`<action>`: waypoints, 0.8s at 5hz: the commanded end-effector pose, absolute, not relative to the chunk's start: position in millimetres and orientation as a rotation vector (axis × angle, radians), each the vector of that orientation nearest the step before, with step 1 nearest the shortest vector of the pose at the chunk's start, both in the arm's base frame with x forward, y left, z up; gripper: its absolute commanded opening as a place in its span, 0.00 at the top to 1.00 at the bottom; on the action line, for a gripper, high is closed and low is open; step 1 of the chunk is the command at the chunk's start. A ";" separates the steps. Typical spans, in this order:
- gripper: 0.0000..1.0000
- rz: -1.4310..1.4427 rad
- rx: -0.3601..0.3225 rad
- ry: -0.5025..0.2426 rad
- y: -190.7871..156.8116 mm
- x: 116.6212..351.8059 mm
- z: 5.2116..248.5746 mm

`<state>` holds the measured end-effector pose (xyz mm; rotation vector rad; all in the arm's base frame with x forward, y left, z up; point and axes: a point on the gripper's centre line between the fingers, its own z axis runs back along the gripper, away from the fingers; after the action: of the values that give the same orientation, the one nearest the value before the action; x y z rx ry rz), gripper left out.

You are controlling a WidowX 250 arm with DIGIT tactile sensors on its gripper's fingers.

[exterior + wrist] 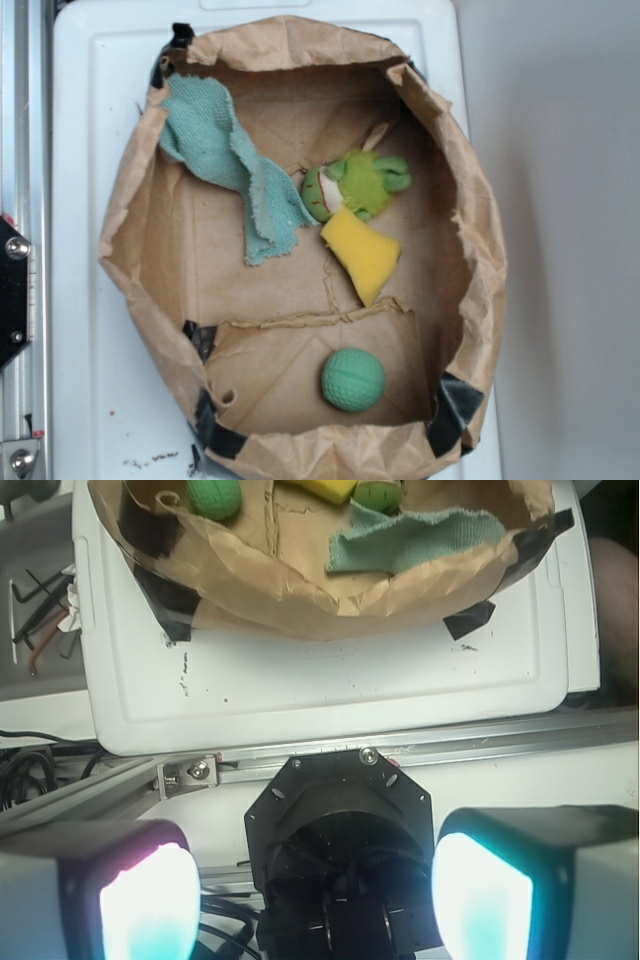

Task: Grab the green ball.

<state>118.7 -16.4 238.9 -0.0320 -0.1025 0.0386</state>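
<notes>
Mint-green ball (353,380) with a gridded, dimpled pattern at 6 o'clock in the brown paper bag (478,240); yellow sponge (363,254) just right of centre, lime plush (362,183) at 1 o'clock, teal cloth (232,165) at 11 o'clock

The exterior camera is looking straight down from above, fairly near, onto the crumpled brown paper bag tray (470,250), which is filling most of its frame on the white plastic table (90,330).

The wrist camera is sitting high beside that paper tray (300,605), well back from it, looking past the end effector (315,895) and its two glowing fingers (150,905) across an aluminium rail (480,742).

Both views are sharing the tray's taped rim, the small mint-green dimpled ball (352,379) (214,495), the teal frayed cloth (235,170) (420,535) and the yellow sponge wedge (362,254) (320,488).
</notes>
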 end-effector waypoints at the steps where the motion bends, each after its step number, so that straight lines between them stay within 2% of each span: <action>1: 0.00 -0.109 0.004 -0.160 -11.4 188.1 230.1; 2: 0.00 -0.207 -0.035 -0.154 -1.0 216.4 218.7; 4: 0.00 -0.577 -0.089 -0.210 21.8 263.5 186.8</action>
<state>257.6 21.8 166.3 -0.1219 -0.1502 -0.5984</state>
